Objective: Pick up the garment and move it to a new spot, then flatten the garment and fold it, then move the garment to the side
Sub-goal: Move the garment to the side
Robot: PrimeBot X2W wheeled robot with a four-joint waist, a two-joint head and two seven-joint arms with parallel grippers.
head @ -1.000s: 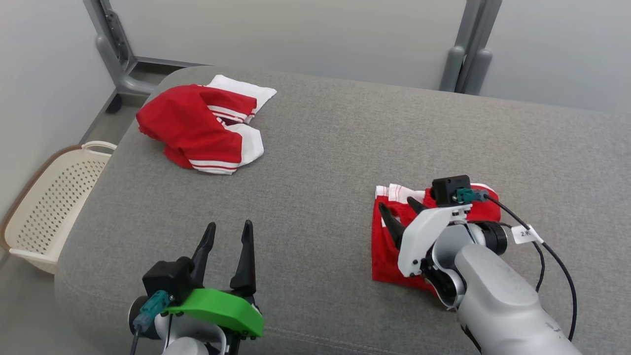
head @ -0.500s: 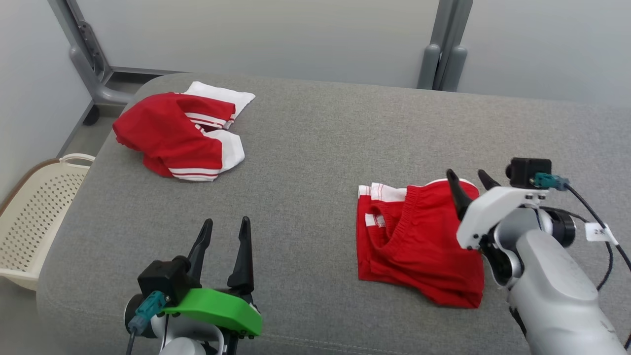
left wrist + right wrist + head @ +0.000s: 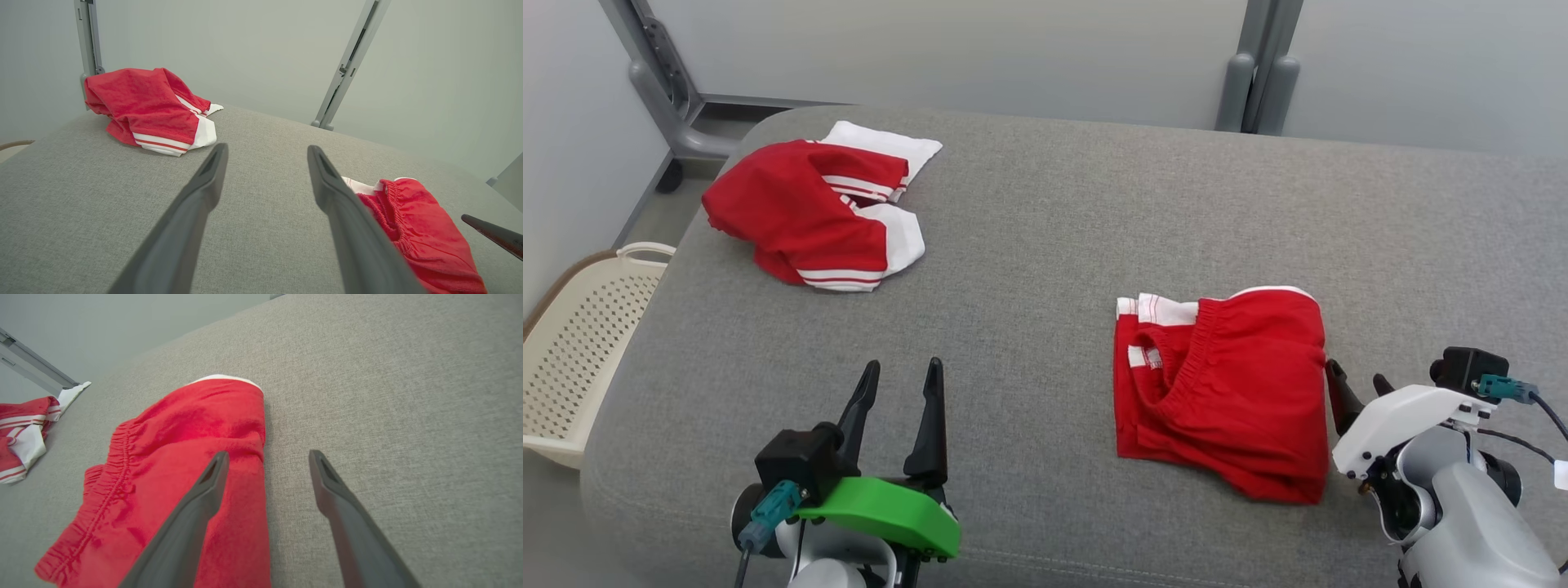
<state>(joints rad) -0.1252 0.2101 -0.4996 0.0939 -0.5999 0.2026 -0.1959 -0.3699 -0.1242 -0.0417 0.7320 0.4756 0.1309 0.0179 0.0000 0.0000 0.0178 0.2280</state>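
- The folded red shorts with an elastic waistband and white trim [image 3: 1221, 392] lie flat on the right half of the grey fabric-covered surface [image 3: 1045, 245], towards its near edge. By the look of them, this piece is already folded but not yet set aside.
- A crumpled red-and-white garment with striped cuffs [image 3: 813, 212] sits in a heap at the far left, close to the surface's left edge. It is probably the piece not yet handled.
- The right gripper [image 3: 1354, 371] has its jaws wide apart and grips nothing. It is just beside the shorts' right edge, on the near side. Whether a finger brushes the cloth cannot be told.
- The left gripper [image 3: 903, 363] is also spread wide and empty. It hovers at the near left, well apart from both pieces.
- Risk: if the right arm swings left at this height, a finger could catch the shorts' right hem and pull the fold open.
- Risk: the heap lies near the edge above the cream perforated plastic basket [image 3: 580, 343] on the floor. A push instead of a clean pinch could slide it off.
- Risk: pinching only one loose layer of the heap would leave the rest trailing and twisted when it is lifted.
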